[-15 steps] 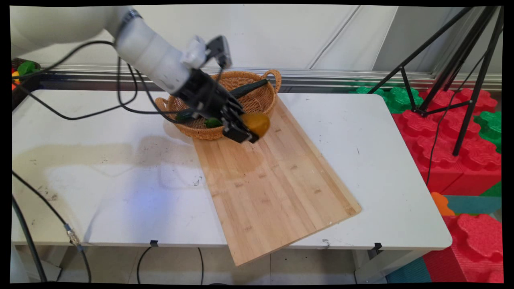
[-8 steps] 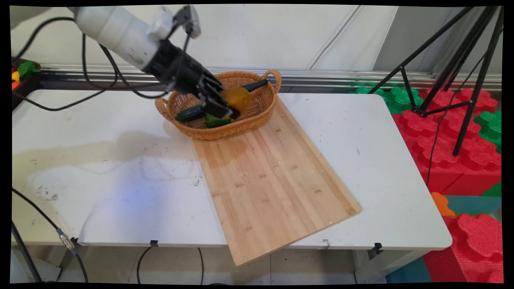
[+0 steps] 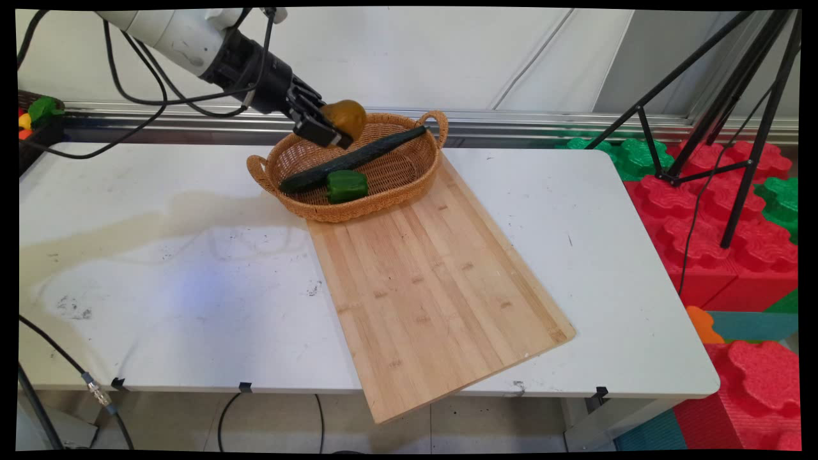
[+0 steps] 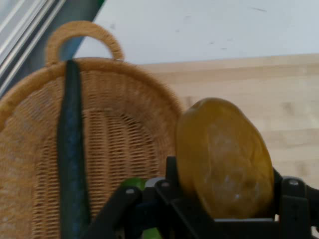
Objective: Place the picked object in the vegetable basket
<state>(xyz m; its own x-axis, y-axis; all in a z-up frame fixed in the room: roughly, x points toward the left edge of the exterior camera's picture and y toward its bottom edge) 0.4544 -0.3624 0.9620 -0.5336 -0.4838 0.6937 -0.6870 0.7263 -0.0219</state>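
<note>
My gripper (image 3: pixel 329 128) is shut on a yellow-brown pear (image 3: pixel 345 117), held in the air above the far left rim of a wicker basket (image 3: pixel 409 185). The hand view shows the pear (image 4: pixel 224 159) filling the space between the fingers (image 4: pixel 294 199), with the basket (image 4: pixel 129 144) below it. Inside the basket lie a long dark cucumber (image 3: pixel 358 156) (image 4: pixel 72 149) and a green pepper (image 3: pixel 347 185). The basket stands on the far end of a wooden cutting board (image 3: pixel 428 287).
A black tripod (image 3: pixel 722 96) stands off the table to the right over red and green foam blocks (image 3: pixel 735 255). A box with coloured toys (image 3: pixel 35 115) sits at the far left. Black cables (image 3: pixel 147 96) hang from the arm.
The gripper has risen and drawn back to the left with the pear, from low over the board's far end to above the basket's far rim. The pepper is uncovered.
</note>
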